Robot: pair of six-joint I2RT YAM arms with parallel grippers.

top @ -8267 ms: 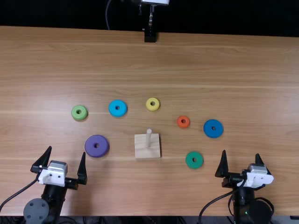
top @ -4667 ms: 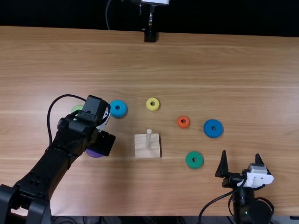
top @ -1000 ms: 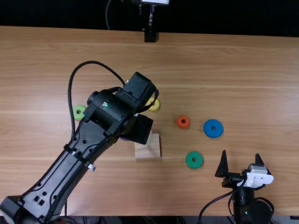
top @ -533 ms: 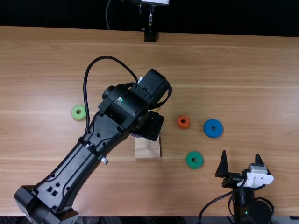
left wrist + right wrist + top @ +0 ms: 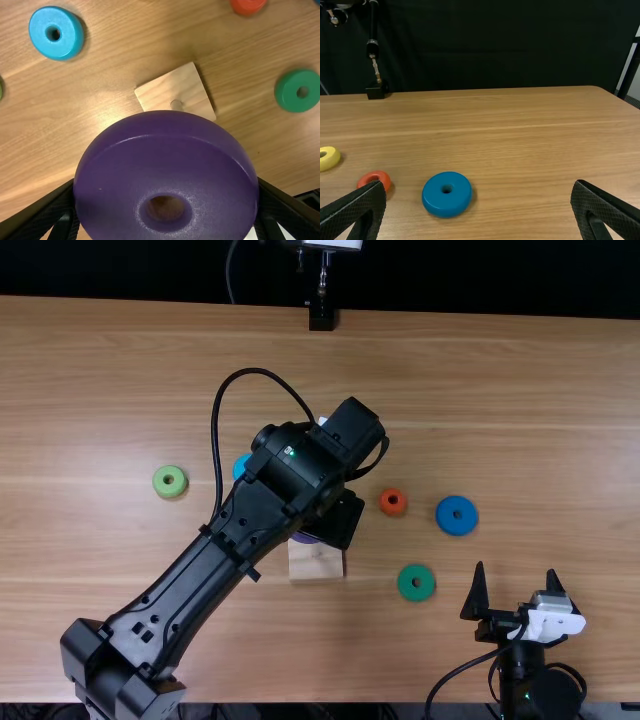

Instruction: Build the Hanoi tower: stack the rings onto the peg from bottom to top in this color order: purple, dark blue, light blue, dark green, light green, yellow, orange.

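My left gripper (image 5: 335,520) hangs above the back of the wooden peg base (image 5: 316,563), partly hiding the purple ring (image 5: 304,538) it carries. In the left wrist view the gripper (image 5: 166,200) is shut on the purple ring (image 5: 205,170), held flat, with the peg (image 5: 176,105) and base (image 5: 165,90) beyond its rim. My right gripper (image 5: 516,573) stands open near the table's front edge; in the right wrist view this gripper (image 5: 479,192) has nothing between its fingers. Dark blue (image 5: 457,515), dark green (image 5: 416,582), orange (image 5: 393,502) and light green (image 5: 170,481) rings lie flat.
The light blue ring (image 5: 240,466) lies partly under the left arm, which crosses the table from the front left. A yellow ring (image 5: 328,158) lies left of the orange one in the right wrist view. A black stand (image 5: 321,316) is at the far edge.
Over the last few seconds my left gripper has carried the purple ring rightward to the peg base; earlier it was over that ring's spot on the left. The right arm has stayed still.
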